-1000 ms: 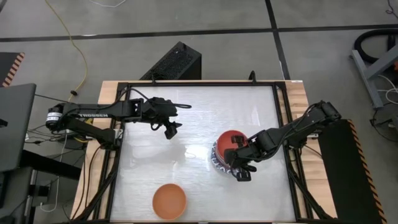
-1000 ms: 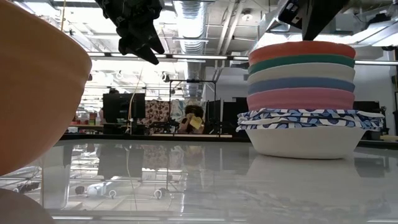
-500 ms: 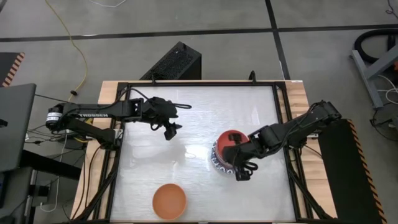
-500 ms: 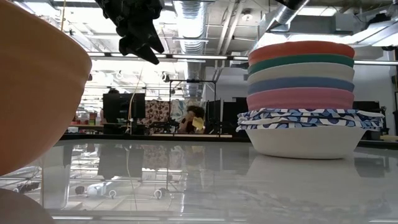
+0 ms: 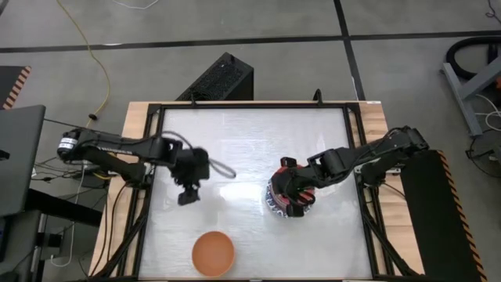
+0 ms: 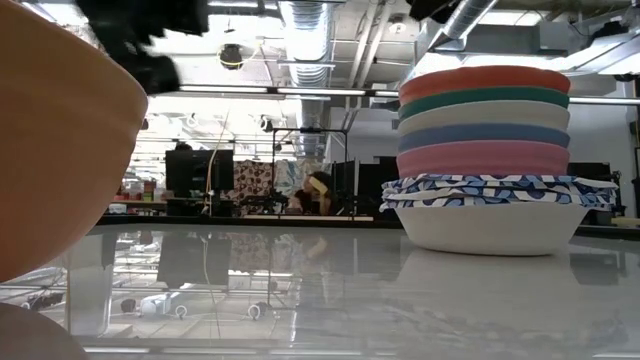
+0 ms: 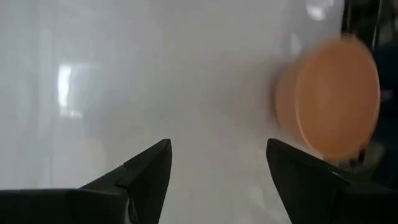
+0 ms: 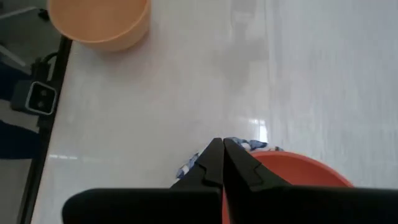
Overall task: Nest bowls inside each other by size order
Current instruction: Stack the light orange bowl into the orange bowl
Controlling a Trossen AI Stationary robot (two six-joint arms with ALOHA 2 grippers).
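right gripper (image 8: 221,163) fingers pressed together, just over red bowl (image 8: 292,177) rim; patterned rim (image 8: 239,147) pokes out beside it. Orange bowl (image 8: 99,22) well apart, near table edge (image 8: 53,99).

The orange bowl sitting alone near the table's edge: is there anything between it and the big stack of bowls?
Nothing. In the high view, only bare white tabletop separates the orange bowl from the stack of bowls; the low view shows the same empty stretch.

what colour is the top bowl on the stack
Red top bowl, clearest in the low view.
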